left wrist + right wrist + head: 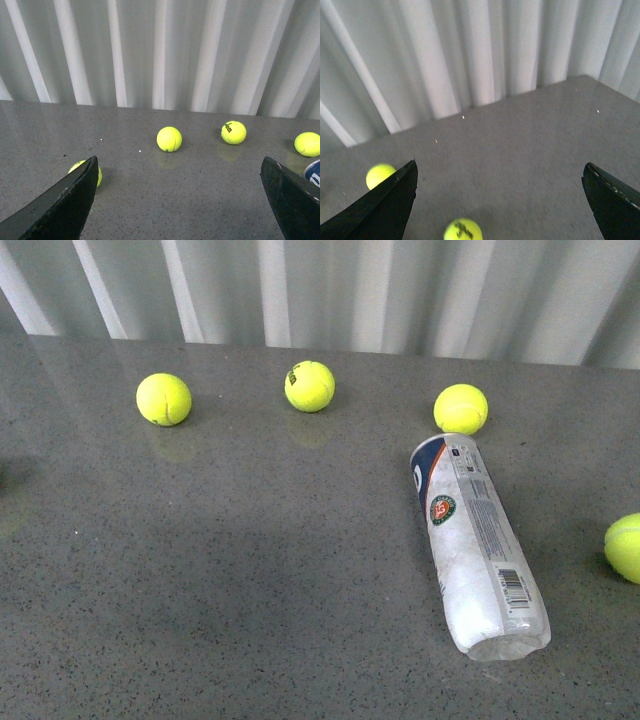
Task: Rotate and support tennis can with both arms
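The tennis can (476, 540) lies on its side on the grey table, right of the middle in the front view, with its navy end toward the far wall and its clear end toward me. Only its navy tip (313, 172) shows in the left wrist view, beside one finger. Neither arm shows in the front view. My left gripper (179, 200) is open and empty above bare table. My right gripper (500, 200) is open and empty, with a tennis ball (463, 230) between its fingers further off.
Three tennis balls lie in a row at the back (164, 399) (309, 386) (461, 408); another sits at the right edge (625, 546). A white corrugated wall (330, 290) bounds the far side. A ball (82, 169) is partly behind the left gripper's finger.
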Controlling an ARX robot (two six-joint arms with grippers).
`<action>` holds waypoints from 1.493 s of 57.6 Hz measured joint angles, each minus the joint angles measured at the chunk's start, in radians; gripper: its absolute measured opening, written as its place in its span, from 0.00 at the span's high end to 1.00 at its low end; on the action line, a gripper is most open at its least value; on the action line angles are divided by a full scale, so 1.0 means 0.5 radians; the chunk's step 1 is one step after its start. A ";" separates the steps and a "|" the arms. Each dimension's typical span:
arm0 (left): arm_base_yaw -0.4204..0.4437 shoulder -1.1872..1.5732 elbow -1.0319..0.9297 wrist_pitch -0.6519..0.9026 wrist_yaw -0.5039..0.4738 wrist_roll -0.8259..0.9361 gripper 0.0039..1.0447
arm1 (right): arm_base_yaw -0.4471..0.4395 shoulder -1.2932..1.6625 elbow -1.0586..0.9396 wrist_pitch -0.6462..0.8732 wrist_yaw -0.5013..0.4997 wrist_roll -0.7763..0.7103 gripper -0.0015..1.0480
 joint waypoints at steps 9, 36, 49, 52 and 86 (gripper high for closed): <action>0.000 -0.001 0.000 0.000 -0.001 0.000 0.06 | -0.042 0.868 0.545 -0.131 -0.150 0.218 0.07; 0.000 -0.001 0.000 0.000 -0.001 0.000 0.06 | 0.636 2.074 1.137 -0.783 -0.505 -0.019 0.07; 0.000 -0.001 0.000 0.000 -0.001 0.000 0.06 | 0.652 2.237 1.111 -0.668 -0.588 -0.153 0.07; 0.000 -0.001 0.000 0.000 -0.001 0.001 0.06 | 0.654 2.268 1.111 -0.636 -0.623 -0.156 0.07; 0.000 -0.001 0.000 0.000 -0.001 0.001 0.06 | 0.710 2.591 1.127 -0.385 -0.694 -0.147 0.07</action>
